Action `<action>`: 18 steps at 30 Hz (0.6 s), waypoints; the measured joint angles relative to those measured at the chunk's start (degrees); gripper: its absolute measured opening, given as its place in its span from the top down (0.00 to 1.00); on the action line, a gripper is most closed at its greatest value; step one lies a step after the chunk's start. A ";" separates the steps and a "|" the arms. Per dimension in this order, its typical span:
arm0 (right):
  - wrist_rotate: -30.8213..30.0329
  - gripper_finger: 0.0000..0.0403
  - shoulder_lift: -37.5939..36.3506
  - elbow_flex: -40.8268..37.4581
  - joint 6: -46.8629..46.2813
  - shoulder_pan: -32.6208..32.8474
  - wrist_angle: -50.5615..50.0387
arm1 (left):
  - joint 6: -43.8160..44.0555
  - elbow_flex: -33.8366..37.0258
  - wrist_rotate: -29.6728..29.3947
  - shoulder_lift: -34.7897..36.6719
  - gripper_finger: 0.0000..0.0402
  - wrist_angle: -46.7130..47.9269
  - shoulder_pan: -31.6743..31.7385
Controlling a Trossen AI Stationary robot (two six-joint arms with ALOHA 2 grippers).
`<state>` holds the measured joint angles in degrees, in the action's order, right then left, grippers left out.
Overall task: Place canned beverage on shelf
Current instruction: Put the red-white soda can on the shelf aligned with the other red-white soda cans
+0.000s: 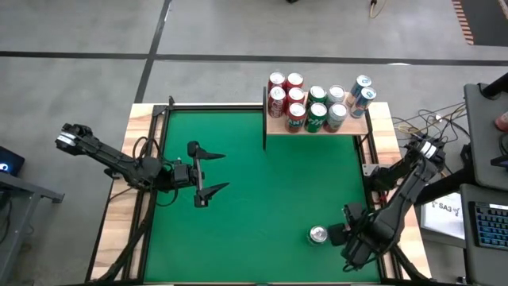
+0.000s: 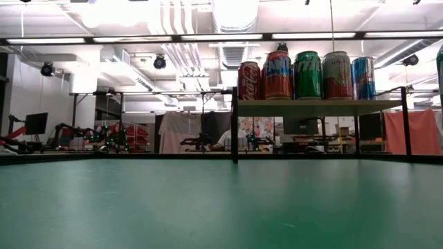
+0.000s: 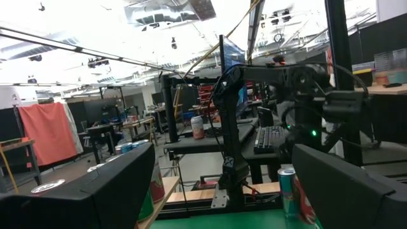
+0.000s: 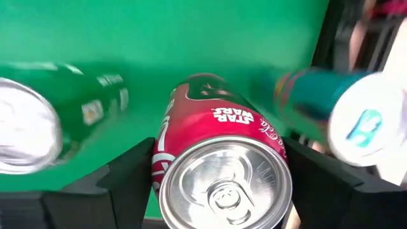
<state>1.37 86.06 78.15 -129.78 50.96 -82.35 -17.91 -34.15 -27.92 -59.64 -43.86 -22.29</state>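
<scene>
The green tabletop [image 1: 262,183] lies mostly bare through its middle, with the shelf [image 1: 317,128] standing at its far edge — red, green and blue cans [image 1: 316,102] packed on it in a close cluster, filling most of the board. Near the front right edge the right gripper [image 1: 340,234] is low over the felt, its fingers [image 4: 124,175] on either side of a red can [image 4: 219,168] that is upright there; the jaws flank the can closely on both sides (actual contact cannot be told). In the right wrist view a green can [image 4: 38,127] and a blue one [image 4: 343,114] also show, blurred. The left gripper [image 1: 213,172] hovers over the table's left half, jaws spread wide, holding nothing.
</scene>
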 joint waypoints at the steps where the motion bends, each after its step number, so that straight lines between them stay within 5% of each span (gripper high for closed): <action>1: -1.25 0.30 -0.01 1.08 0.18 0.00 -1.70 | 0.00 0.02 0.00 0.00 0.12 -0.01 -0.01; 12: -21.93 0.30 -1.86 7.99 10.46 -4.66 -7.73 | 0.00 0.02 0.50 -0.30 0.12 0.07 0.00; 18: -30.89 0.30 -2.08 11.12 24.59 -11.85 -7.57 | -0.01 -1.10 7.83 -2.29 0.12 -0.13 -0.04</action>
<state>-29.52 83.99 89.26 -105.19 39.11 -89.92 -17.92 -35.25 -20.09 -61.93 -43.99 -22.33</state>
